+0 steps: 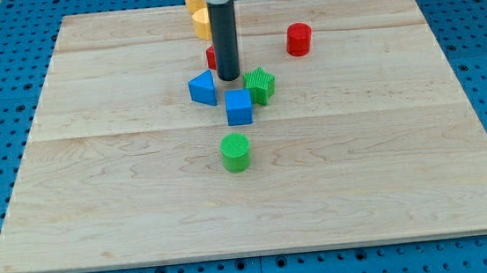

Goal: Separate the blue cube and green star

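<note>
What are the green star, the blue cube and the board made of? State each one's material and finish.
Green star: probably 3D-printed plastic, matte; fine ridged lines show on its top.
Blue cube: likely plastic, matte; even colour, no shine.
Board: light wood, smooth; grain and plank seams show.
My tip is just behind both blocks.

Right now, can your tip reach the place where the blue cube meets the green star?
Probably yes: my tip stands just behind the blue cube and green star, with nothing between.
</note>
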`<act>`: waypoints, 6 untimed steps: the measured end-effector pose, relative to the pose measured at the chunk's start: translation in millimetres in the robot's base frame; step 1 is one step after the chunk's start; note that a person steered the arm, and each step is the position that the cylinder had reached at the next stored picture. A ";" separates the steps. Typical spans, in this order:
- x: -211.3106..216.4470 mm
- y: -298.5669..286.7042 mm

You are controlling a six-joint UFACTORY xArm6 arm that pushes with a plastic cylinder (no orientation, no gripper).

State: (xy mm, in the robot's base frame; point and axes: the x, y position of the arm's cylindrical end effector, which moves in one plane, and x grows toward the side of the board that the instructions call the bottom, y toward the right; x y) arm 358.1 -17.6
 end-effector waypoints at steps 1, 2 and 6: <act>13.7 1.4; 33.4 16.0; 92.8 27.7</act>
